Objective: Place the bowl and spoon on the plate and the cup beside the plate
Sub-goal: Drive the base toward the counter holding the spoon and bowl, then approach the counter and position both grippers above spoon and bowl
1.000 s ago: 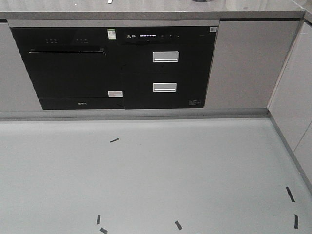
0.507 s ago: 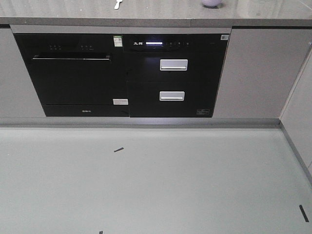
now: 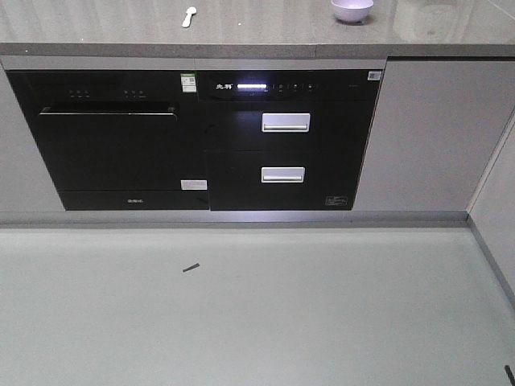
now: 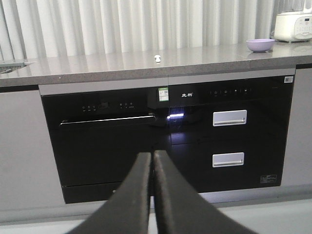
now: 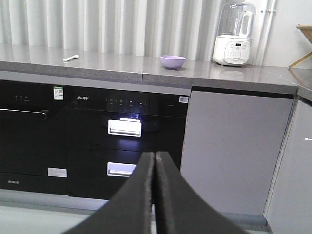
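Observation:
A lavender bowl [image 3: 352,10] sits upright on the grey countertop [image 3: 265,28], to the right; it also shows as the bowl [image 4: 260,45] and the bowl [image 5: 172,61]. A pale spoon [image 3: 188,16] lies on the same counter to the left, seen too as the spoon [image 4: 157,58] and the spoon [image 5: 70,58]. The plate and the cup are out of view. My left gripper [image 4: 152,155] is shut with nothing in it, above counter height. My right gripper [image 5: 155,155] is shut and holds nothing either. Both are well short of the counter.
Under the counter are a black built-in oven [image 3: 113,137] and a black drawer unit [image 3: 290,137] with two silver handles. A white blender [image 5: 233,34] stands at the counter's right end. Grey cabinets [image 3: 426,137] close the right side. A tape mark [image 3: 191,268] lies on the grey floor.
The front view has risen and closed in on the counter: the spoon and bowl, barely visible at the top edge before, now show fully. Floor tape marks have slid out of the bottom.

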You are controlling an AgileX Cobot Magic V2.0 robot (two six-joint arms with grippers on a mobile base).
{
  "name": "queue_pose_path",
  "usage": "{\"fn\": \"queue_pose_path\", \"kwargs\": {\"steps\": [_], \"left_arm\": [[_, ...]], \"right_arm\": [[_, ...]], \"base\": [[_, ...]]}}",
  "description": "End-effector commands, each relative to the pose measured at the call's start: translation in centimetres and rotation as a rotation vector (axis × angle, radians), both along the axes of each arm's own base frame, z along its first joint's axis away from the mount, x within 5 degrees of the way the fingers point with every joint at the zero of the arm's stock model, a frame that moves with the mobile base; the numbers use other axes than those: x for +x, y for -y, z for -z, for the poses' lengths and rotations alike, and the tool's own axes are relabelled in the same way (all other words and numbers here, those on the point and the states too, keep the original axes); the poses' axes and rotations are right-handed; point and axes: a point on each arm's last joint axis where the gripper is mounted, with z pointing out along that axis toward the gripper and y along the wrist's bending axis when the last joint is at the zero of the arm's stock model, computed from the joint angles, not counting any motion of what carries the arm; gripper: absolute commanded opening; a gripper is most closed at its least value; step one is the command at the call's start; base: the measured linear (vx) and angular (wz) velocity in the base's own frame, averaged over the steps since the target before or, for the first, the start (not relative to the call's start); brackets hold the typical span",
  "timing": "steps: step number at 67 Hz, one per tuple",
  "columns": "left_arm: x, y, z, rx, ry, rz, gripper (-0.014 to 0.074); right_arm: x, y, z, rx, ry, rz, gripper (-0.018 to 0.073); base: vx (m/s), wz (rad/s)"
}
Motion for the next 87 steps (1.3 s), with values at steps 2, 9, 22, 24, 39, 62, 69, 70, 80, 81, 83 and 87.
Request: {"fn": "queue_pose_path", "kwargs": {"steps": [2, 9, 22, 24, 39, 62, 69, 70, 80, 81, 83, 87], "left_arm": [[-0.22, 0.05, -1.41, -0.012, 0.109, 0.008, -0.0006], [-0.22, 0.05, -1.41, -0.012, 0.109, 0.008, -0.0006], [-0.22, 0.05, -1.41, -0.012, 0.109, 0.008, -0.0006], [-0.22, 0.05, -1.41, -0.012, 0.109, 0.008, -0.0006], [-0.22, 0.05, -1.41, -0.012, 0.109, 0.008, -0.0006], [-0.22, 0.05, -1.41, -0.012, 0.109, 0.008, -0.0006], [-0.22, 0.05, -1.41, -0.012, 0.109, 0.008, -0.0006], [-0.22, 0.05, -1.41, -0.012, 0.109, 0.008, -0.0006], [-0.22, 0.05, -1.41, -0.012, 0.109, 0.008, -0.0006], [-0.22, 0.05, -1.41, -0.012, 0.109, 0.008, -0.0006], [-0.22, 0.05, -1.41, -0.012, 0.109, 0.008, -0.0006], [-0.22, 0.05, -1.41, -0.012, 0.109, 0.008, -0.0006]], "right_arm": [[-0.03, 0.05, -0.47, -0.012, 0.068, 0.008, -0.0011], [-0.03, 0.05, -0.47, -0.012, 0.068, 0.008, -0.0011], [-0.03, 0.05, -0.47, -0.012, 0.068, 0.008, -0.0011], [-0.03, 0.05, -0.47, -0.012, 0.068, 0.008, -0.0011], [-0.03, 0.05, -0.47, -0.012, 0.068, 0.008, -0.0011], [-0.03, 0.05, -0.47, -0.012, 0.068, 0.008, -0.0011], [-0.03, 0.05, -0.47, -0.012, 0.068, 0.008, -0.0011], [-0.03, 0.05, -0.47, -0.012, 0.068, 0.008, -0.0011], [-0.03, 0.05, -0.47, -0.012, 0.068, 0.008, -0.0011], [-0.03, 0.05, -0.47, -0.012, 0.068, 0.008, -0.0011], [-0.03, 0.05, -0.47, -0.012, 0.068, 0.008, -0.0011], [-0.03, 0.05, -0.47, -0.012, 0.068, 0.008, -0.0011]], "base": [[0.19, -0.05], [0.19, -0.07], [0.19, -0.07], [0.20, -0.07], [0.20, -0.07], [0.21, -0.05], [0.19, -0.01], [0.19, 0.00], [0.18, 0.03], [0.17, 0.05], [0.17, 0.05], [0.17, 0.06]]}}
